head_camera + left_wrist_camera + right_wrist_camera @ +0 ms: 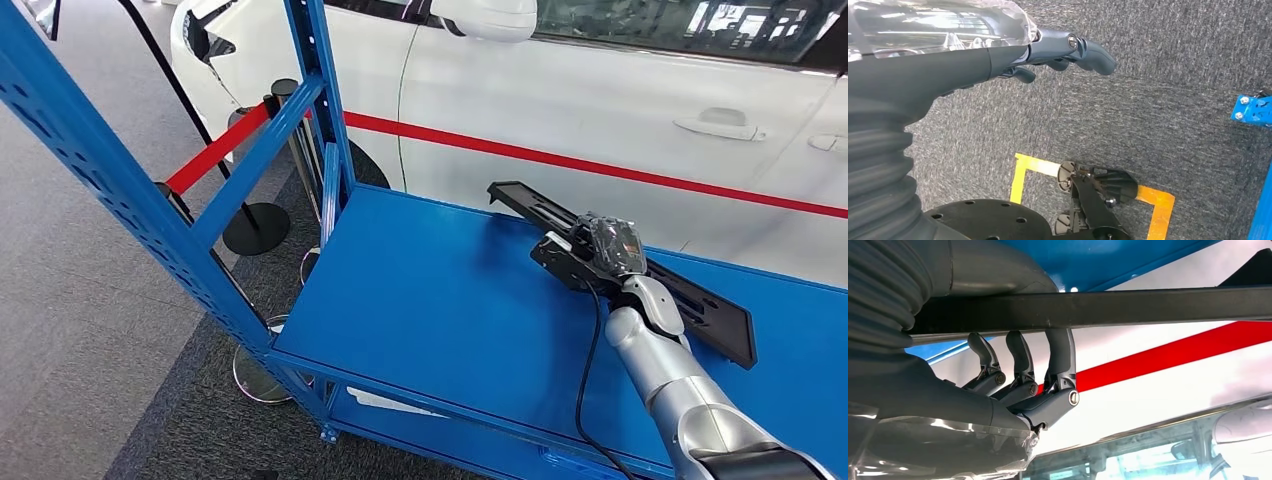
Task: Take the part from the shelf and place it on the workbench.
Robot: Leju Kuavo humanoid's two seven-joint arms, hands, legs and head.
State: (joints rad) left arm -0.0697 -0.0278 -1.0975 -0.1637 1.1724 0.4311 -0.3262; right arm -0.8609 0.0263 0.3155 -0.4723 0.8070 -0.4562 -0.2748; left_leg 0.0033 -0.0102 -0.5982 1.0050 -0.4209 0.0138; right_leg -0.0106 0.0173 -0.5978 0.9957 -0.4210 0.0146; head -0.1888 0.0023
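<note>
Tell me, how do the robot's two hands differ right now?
The right hand grips the long black part over the blue shelf, its fingers hooked around the part's edge; the left hand holds nothing. The right is stretched toward the white car; the left hangs over grey carpet. Both have dark fingers and a clear plastic wrap.

A blue metal shelf [420,290] with perforated uprights stands on grey carpet [70,300]. Behind its far edge is a white car [600,110] with a red belt in front of its doors. Past the shelf's left corner, a red belt [215,150] runs to black stanchion posts [285,100] with round bases. The left wrist view shows dark carpet [1148,90] marked with yellow tape [1020,175]
</note>
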